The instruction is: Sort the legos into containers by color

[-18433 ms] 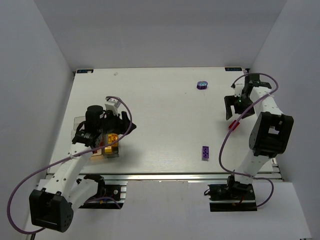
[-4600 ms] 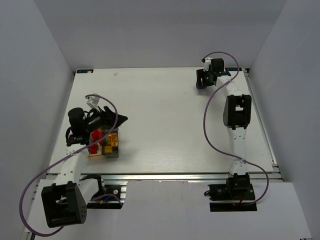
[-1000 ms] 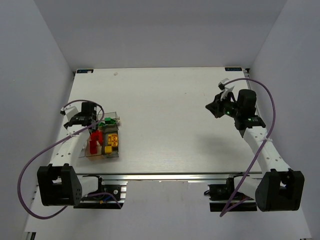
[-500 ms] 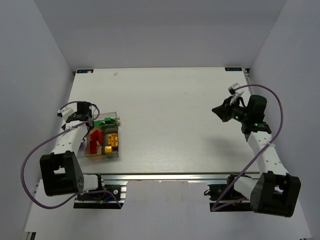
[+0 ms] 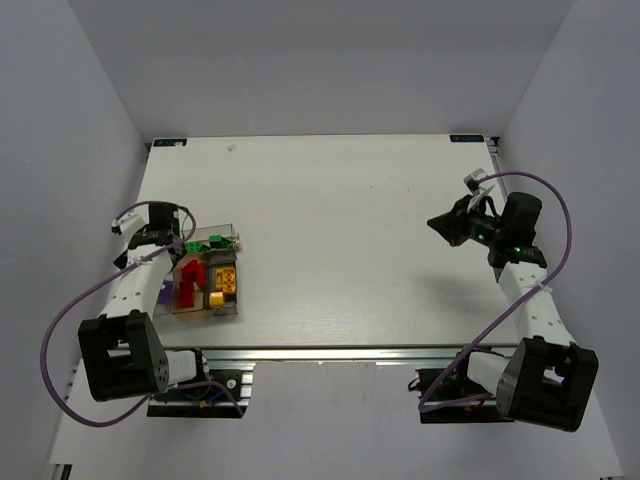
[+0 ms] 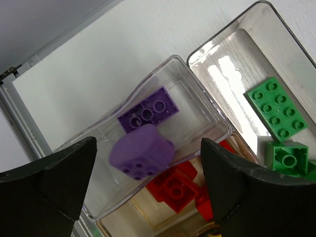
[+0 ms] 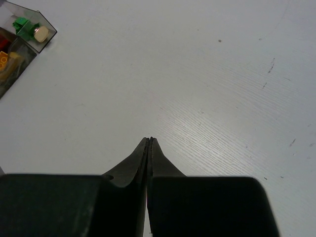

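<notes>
Hovering over the containers, my left gripper stands wide open. A rounded purple piece lies between my fingers, touching neither, in the clear bin by a purple brick. Green legos and red legos fill neighbouring bins. My right gripper is closed on nothing, over the table.

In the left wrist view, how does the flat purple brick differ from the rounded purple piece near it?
Shape: the flat brick is a thin rectangle; the rounded piece is thicker, with a curved side.
Pose: the flat brick lies level, hollow side up; the rounded piece is tilted.
Sharpness: the flat brick looks sharp, the rounded piece blurred.
Both are purple and show within the same clear bin.
</notes>
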`<move>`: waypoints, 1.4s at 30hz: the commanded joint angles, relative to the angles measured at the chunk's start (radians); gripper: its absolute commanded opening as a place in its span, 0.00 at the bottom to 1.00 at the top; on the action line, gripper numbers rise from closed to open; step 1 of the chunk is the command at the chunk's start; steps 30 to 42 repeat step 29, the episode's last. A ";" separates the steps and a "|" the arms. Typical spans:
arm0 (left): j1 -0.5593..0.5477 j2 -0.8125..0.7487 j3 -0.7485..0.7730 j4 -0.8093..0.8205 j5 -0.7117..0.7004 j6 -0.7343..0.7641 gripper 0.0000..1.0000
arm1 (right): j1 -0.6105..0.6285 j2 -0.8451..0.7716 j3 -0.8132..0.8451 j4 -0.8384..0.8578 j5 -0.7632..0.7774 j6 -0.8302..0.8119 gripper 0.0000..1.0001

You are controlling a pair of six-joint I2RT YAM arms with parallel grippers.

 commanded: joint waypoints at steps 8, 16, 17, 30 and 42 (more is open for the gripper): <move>-0.023 -0.381 -0.037 0.311 0.645 0.219 0.67 | -0.023 -0.038 -0.002 0.033 -0.019 -0.012 0.89; -0.032 -0.391 -0.364 1.249 1.578 -0.003 0.98 | -0.046 -0.005 0.082 -0.057 0.156 0.102 0.89; -0.032 -0.368 -0.365 1.283 1.592 -0.011 0.98 | -0.047 0.008 0.105 -0.066 0.183 0.118 0.89; -0.059 -0.307 -0.342 1.298 1.603 0.197 0.98 | -0.118 -0.040 0.070 -0.008 0.185 0.160 0.89; -0.059 -0.307 -0.342 1.298 1.603 0.197 0.98 | -0.118 -0.040 0.070 -0.008 0.185 0.160 0.89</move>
